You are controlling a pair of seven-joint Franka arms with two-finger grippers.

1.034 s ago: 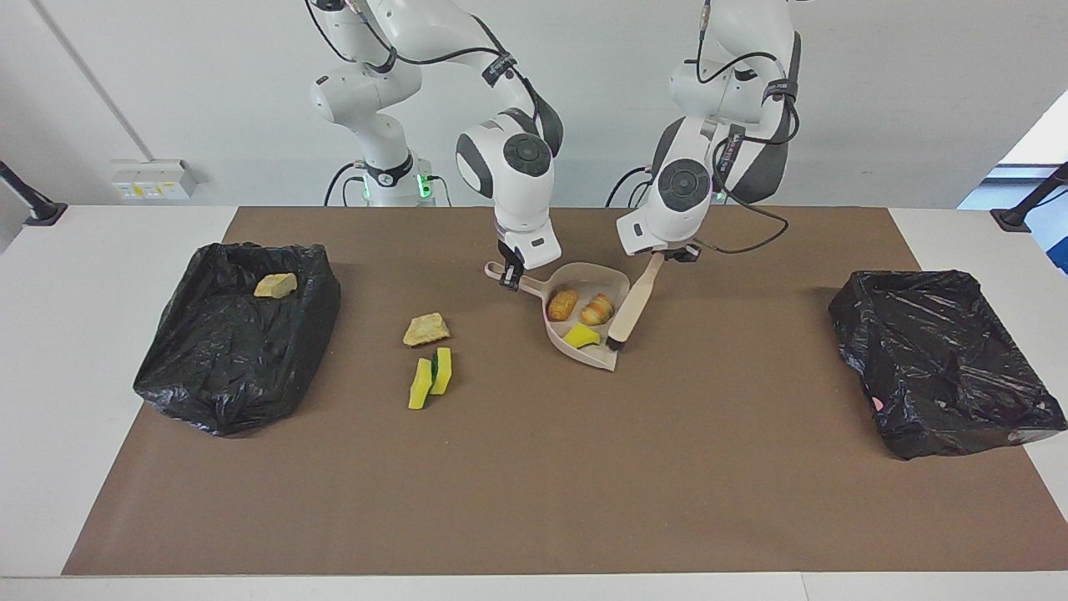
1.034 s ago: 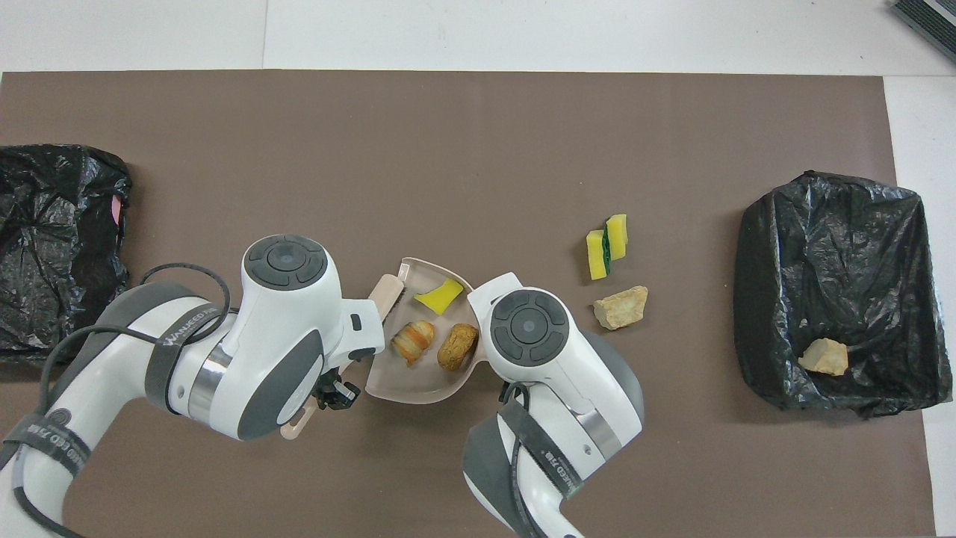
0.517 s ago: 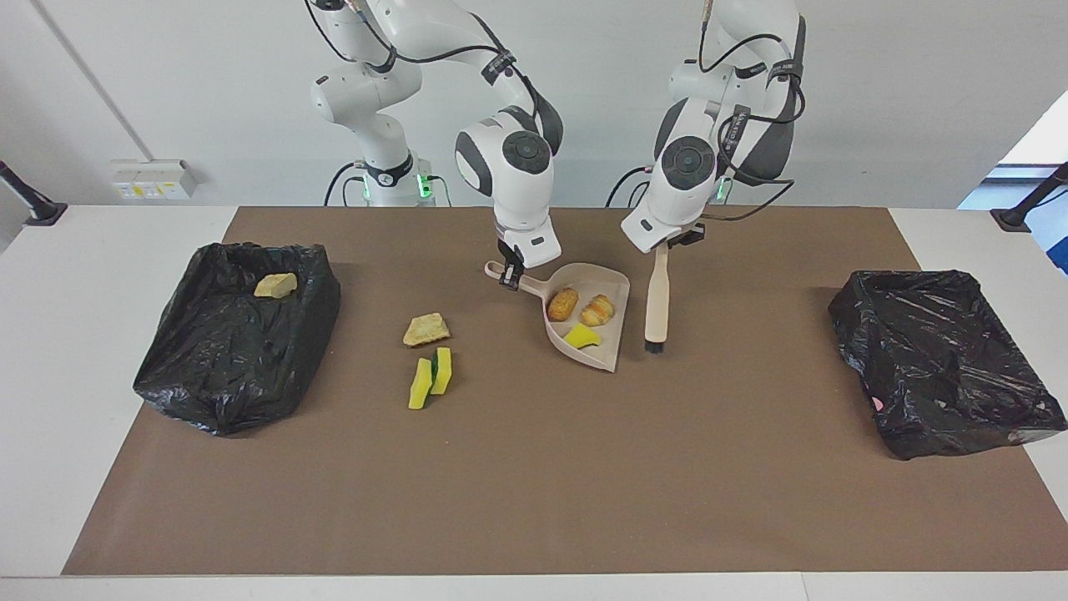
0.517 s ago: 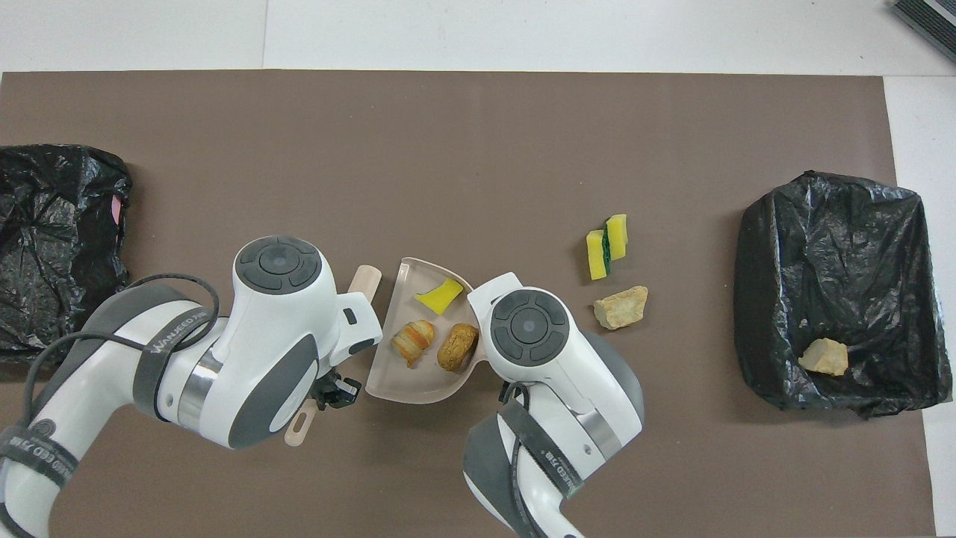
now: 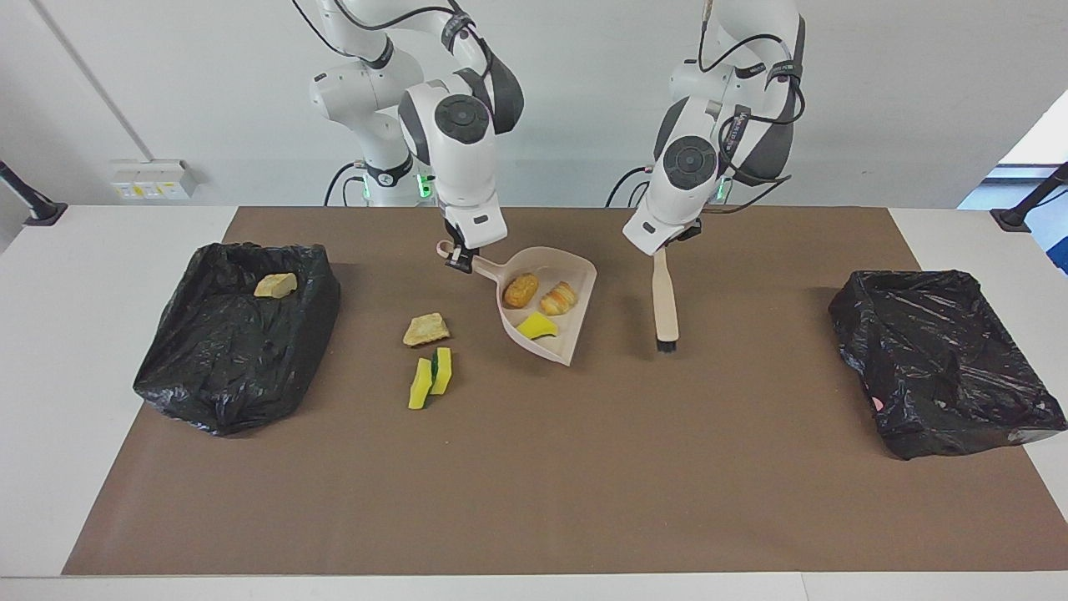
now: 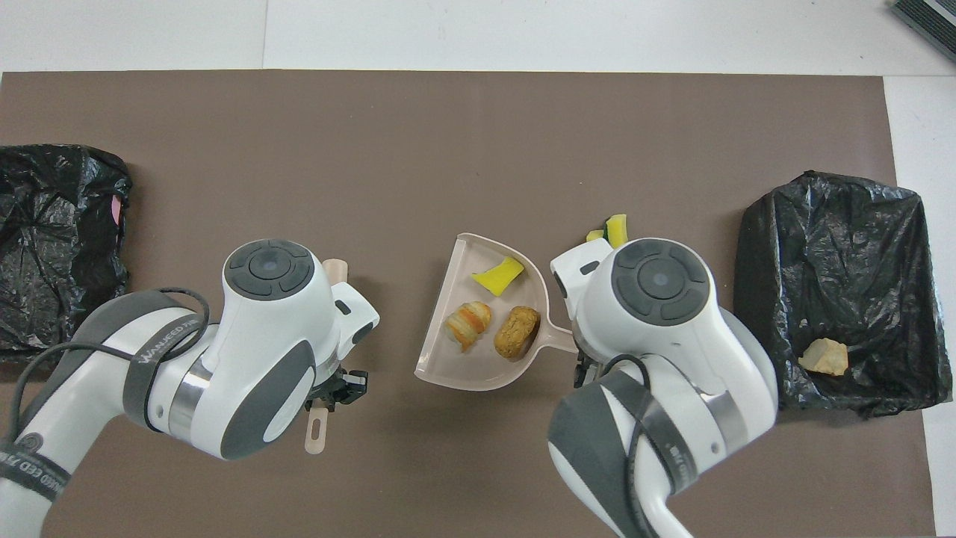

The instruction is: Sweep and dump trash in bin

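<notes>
Our right tool [image 5: 456, 257] grips the beige plastic dustpan [image 5: 557, 334], loaded, raised over the middle of the table; left tool [image 5: 667, 244] grips the brush [image 5: 664, 302].

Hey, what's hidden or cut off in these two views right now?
- Overhead view: the right arm covers the tan chunk and most of the yellow-green sponge pieces.
- Overhead view: the bin at the left arm's end is cut off by the frame edge.
- Overhead view: the left arm hides most of the brush.
</notes>
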